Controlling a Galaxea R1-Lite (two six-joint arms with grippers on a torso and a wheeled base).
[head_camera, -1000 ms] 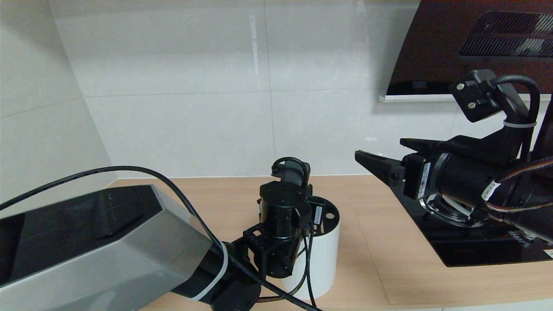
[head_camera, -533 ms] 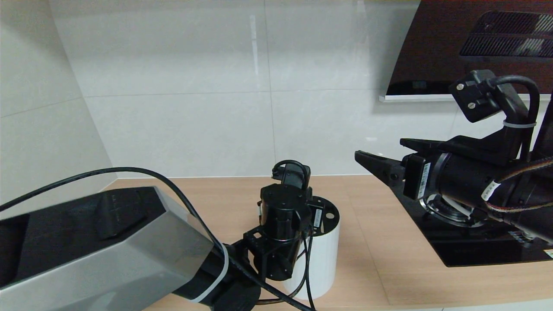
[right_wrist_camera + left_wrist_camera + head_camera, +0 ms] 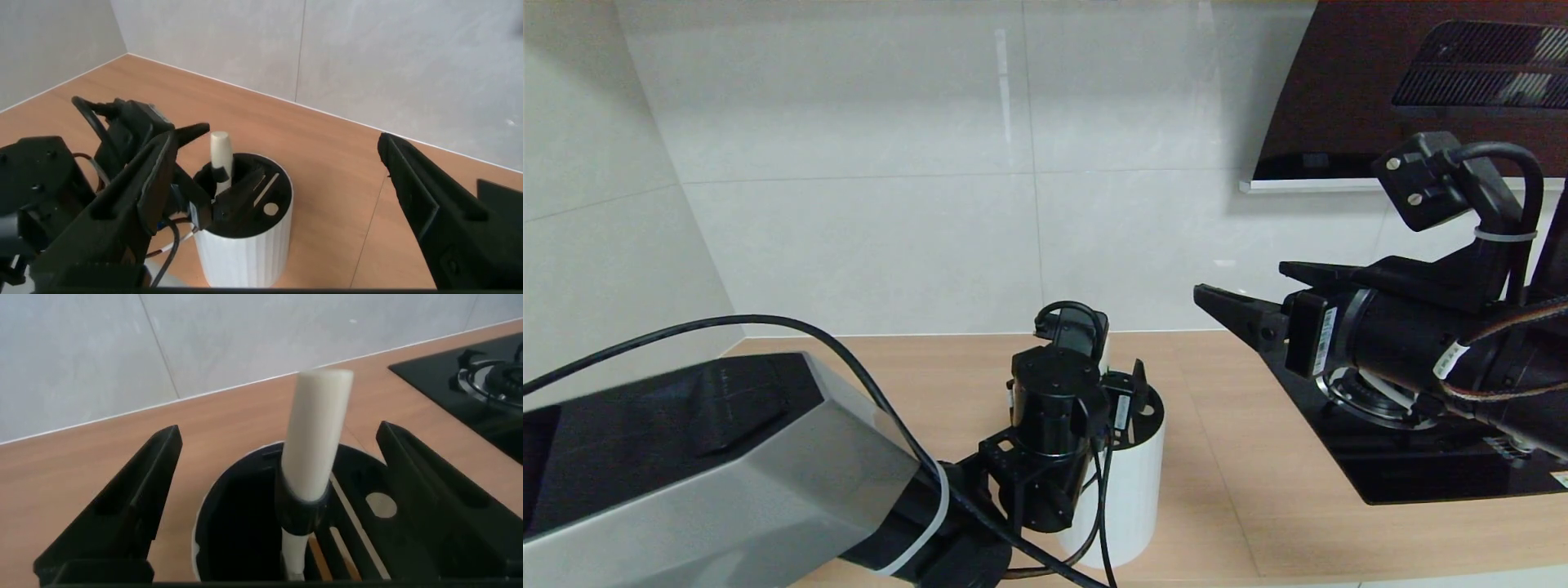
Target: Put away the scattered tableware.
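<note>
A white ribbed utensil holder (image 3: 1131, 482) with a black slotted top stands on the wooden counter. A cream-handled utensil (image 3: 315, 449) with a black collar stands upright in it. My left gripper (image 3: 1115, 367) hangs right over the holder, open. Its fingers (image 3: 122, 506) flank the handle on both sides without touching it. The right wrist view has the holder (image 3: 245, 229) and the handle (image 3: 221, 155) straight ahead. My right gripper (image 3: 1240, 279) is open in the air to the right of the holder, above the hob's near corner, with nothing between its fingers.
A black glass hob (image 3: 1405, 457) with a burner is set into the counter on the right, under a dark extractor hood (image 3: 1421, 82). Tiled walls close the back and the left. The counter's front edge runs just before the holder.
My left gripper has opened over the holder: one finger now shows beside the wrist above the rim. The right arm has not moved.
</note>
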